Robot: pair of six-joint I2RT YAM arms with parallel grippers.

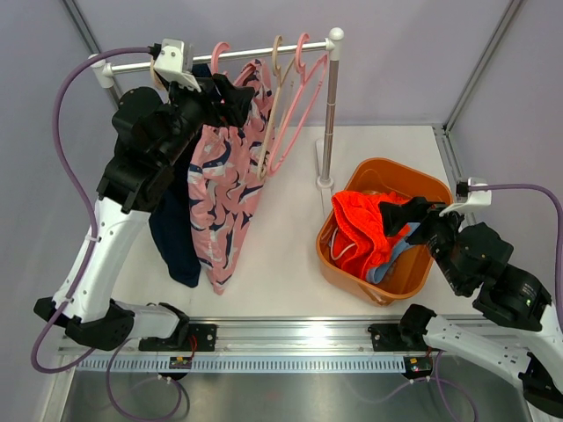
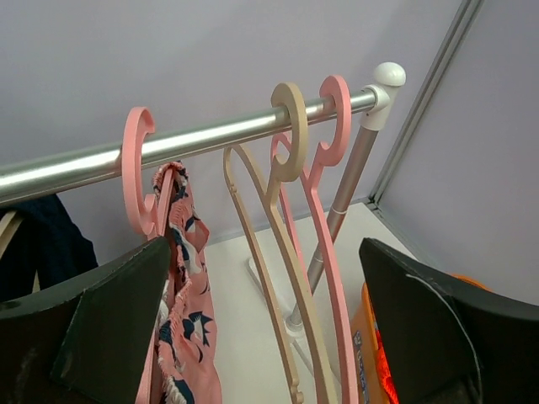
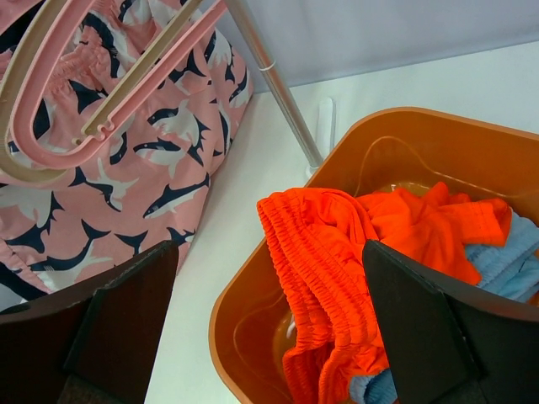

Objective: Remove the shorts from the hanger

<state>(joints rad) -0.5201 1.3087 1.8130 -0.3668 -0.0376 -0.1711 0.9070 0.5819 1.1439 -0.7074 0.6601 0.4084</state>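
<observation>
Pink shorts and navy shorts hang unremoved. Left pincer, wide open, empty, should grip the pink pair; right pincer gapes empty.

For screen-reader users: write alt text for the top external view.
The left claw reaches up to a clothes rail where pink patterned shorts and navy shorts hang beside two empty hangers. The right claw hovers over an orange basket holding orange shorts and light blue shorts.
</observation>
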